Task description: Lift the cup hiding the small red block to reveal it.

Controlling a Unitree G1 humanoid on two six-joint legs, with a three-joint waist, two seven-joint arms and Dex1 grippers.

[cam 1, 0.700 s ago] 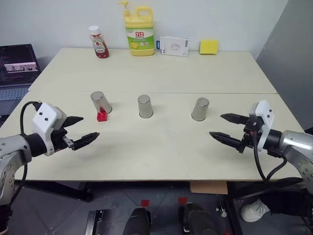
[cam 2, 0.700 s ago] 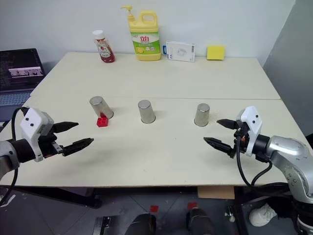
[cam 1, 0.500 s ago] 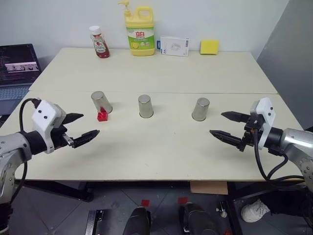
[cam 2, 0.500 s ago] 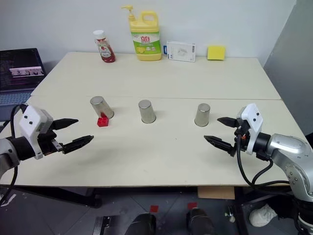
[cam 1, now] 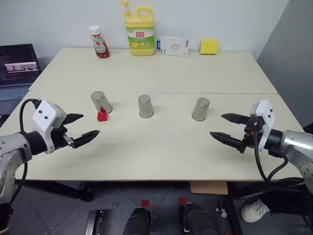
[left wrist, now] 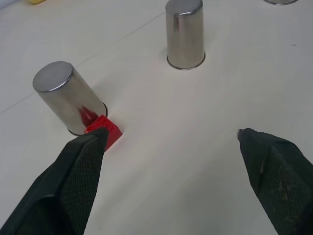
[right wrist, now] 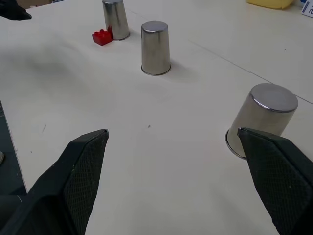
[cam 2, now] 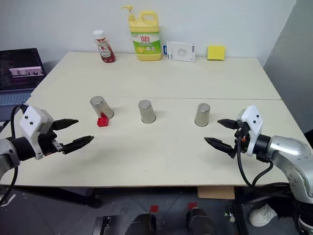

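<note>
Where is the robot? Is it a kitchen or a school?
Probably a lab or test room, not a kitchen. A plain table holds three upturned cups set in a row, a laptop runs beside it, and the wall is bare.

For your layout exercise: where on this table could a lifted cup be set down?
Free: the front strip between left hand and right hand, and the band between the cups and yellow bottle. Crowded: beside the left cup, where the red block sits.

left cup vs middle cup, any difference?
The left cup has the small red block exposed on the table at its base; the middle cup has nothing beside it. The left cup sits nearer the left gripper. Both are plain silver, upside down, seemingly identical.
</note>
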